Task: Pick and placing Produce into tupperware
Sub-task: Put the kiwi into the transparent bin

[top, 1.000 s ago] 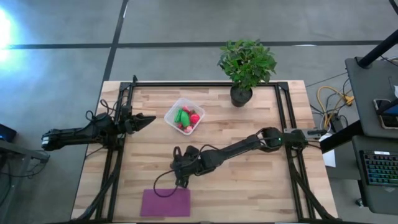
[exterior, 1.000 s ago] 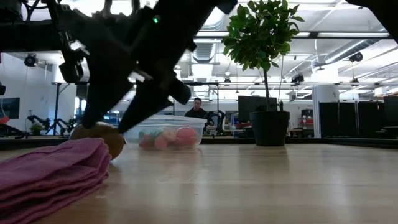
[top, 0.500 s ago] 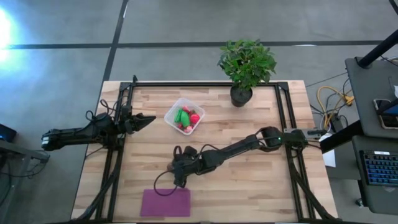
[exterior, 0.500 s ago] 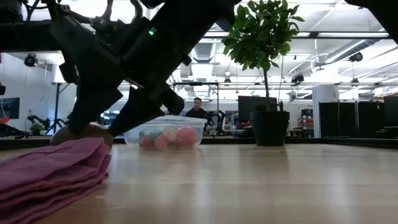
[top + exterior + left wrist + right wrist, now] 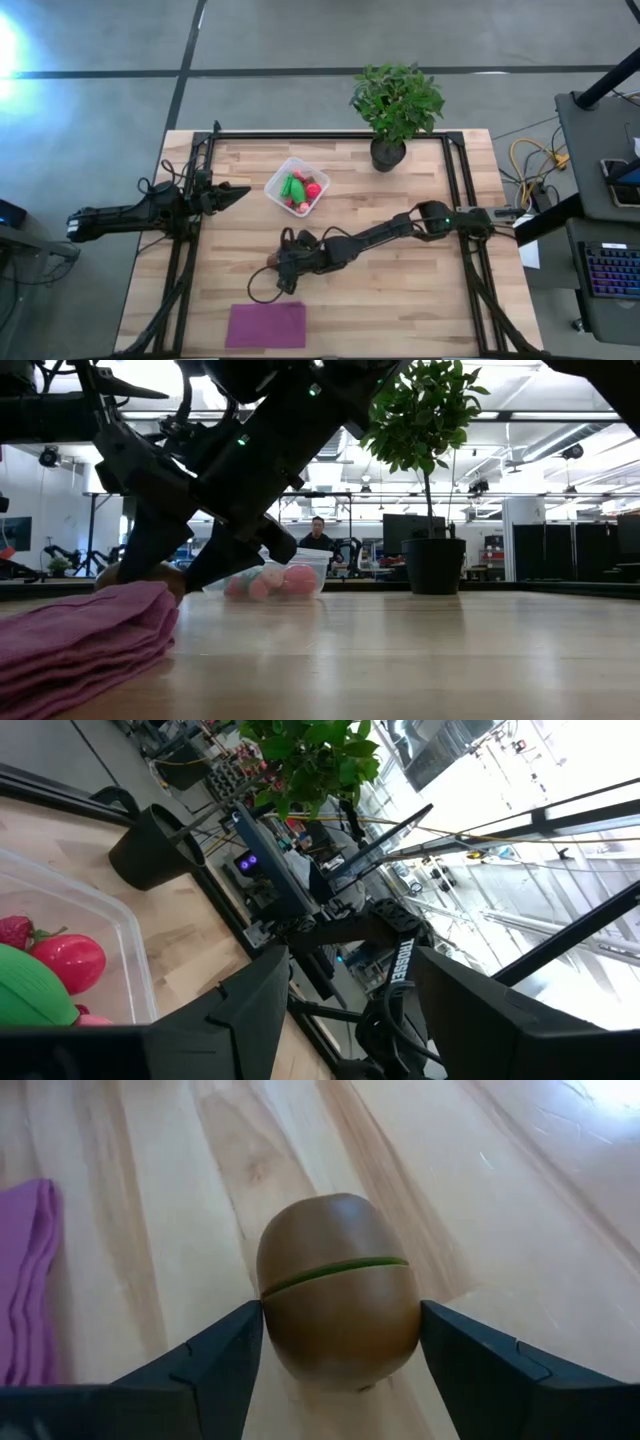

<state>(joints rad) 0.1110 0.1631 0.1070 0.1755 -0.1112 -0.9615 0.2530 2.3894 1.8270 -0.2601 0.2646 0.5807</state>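
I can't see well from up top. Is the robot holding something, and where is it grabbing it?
Yes. The right end effector holds the brown kiwi by its two opposite sides, one finger on each. The left end effector holds nothing.

An open-plan robotics lab: monitors (image 5: 405, 530), ceiling ducts (image 5: 335, 435) and a seated person (image 5: 317, 536).

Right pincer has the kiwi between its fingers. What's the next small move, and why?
Probably lift it: the right pincer grips the kiwi on both sides, low over the table, and the tub is some way off.
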